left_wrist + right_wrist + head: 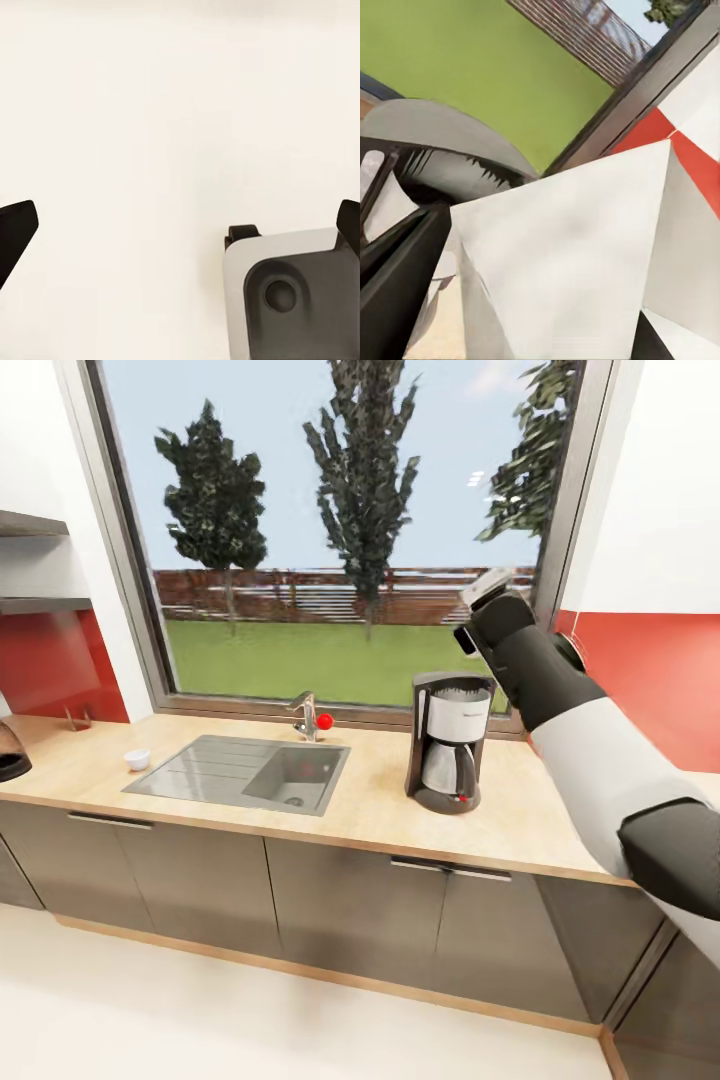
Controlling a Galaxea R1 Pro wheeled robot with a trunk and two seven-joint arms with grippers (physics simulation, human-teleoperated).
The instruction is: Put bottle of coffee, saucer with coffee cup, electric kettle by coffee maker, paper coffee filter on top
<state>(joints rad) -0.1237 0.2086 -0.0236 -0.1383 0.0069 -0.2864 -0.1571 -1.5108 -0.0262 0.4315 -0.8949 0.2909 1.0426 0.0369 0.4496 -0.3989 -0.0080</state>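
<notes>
The coffee maker [450,740] stands on the countertop [370,800], right of the sink. My right gripper [487,592] hangs above and just right of it, shut on the paper coffee filter [484,585]. In the right wrist view the white filter [570,255] looms large between the dark fingers [397,285], with the coffee maker's open top [450,161] beyond it. The coffee cup [137,760] sits left of the sink. The electric kettle [9,752] is cut by the left frame edge. My left gripper [180,225] is open over the pale floor. The bottle of coffee and the saucer are out of view.
A grey sink [240,772] with a faucet [305,715] and red knob is set in the worktop under a large window. Two thin dark wall shelves [35,603] hang at upper left. Grey cabinet fronts [330,900] run below, above a pale floor.
</notes>
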